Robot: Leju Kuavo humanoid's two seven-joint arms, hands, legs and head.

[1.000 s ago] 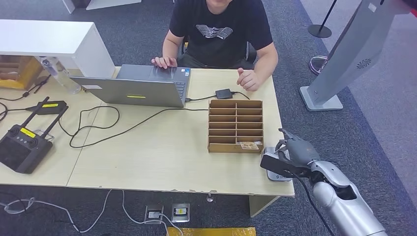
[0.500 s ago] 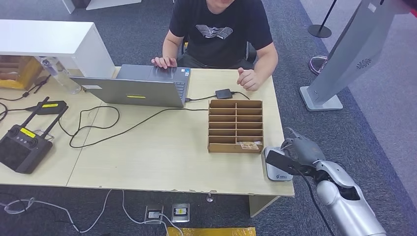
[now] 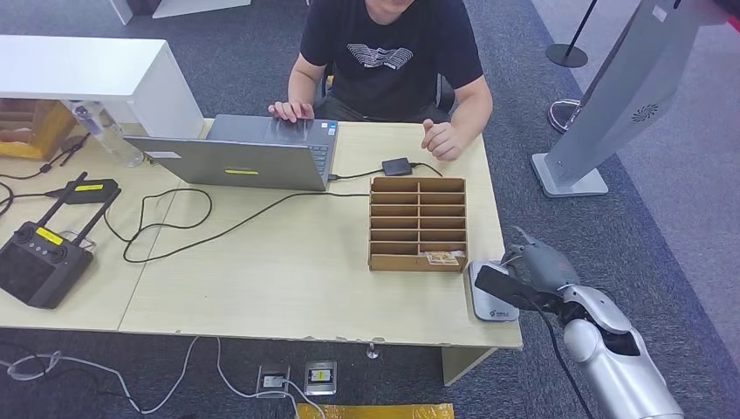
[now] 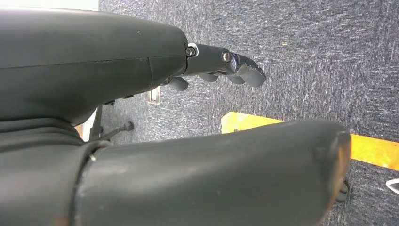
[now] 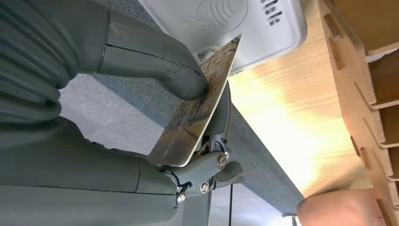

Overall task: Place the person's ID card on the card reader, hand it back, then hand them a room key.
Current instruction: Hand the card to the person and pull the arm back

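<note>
At the table's near right corner my right hand (image 3: 543, 265) pinches the ID card (image 3: 499, 284) between thumb and fingers. The card hangs tilted over the right edge of the white-grey card reader (image 3: 489, 305). In the right wrist view the card (image 5: 200, 110) is a worn, picture-printed card with one corner near the reader (image 5: 226, 23). A card (image 3: 443, 257) lies in the near right slot of the wooden organiser (image 3: 417, 223). The person sits across the table with one hand (image 3: 441, 140) resting on it. My left hand (image 4: 230, 66) hangs over the carpet, fingers apart, holding nothing.
A laptop (image 3: 244, 157) with cables stands at the far middle of the table (image 3: 288, 279). A black remote controller (image 3: 39, 262) lies at the left, and a small black box (image 3: 397, 166) sits behind the organiser. A grey kiosk stand (image 3: 611, 96) is on the floor to the right.
My right hand has drawn the card slightly to the right, still over the reader. The person's hands stay put.
</note>
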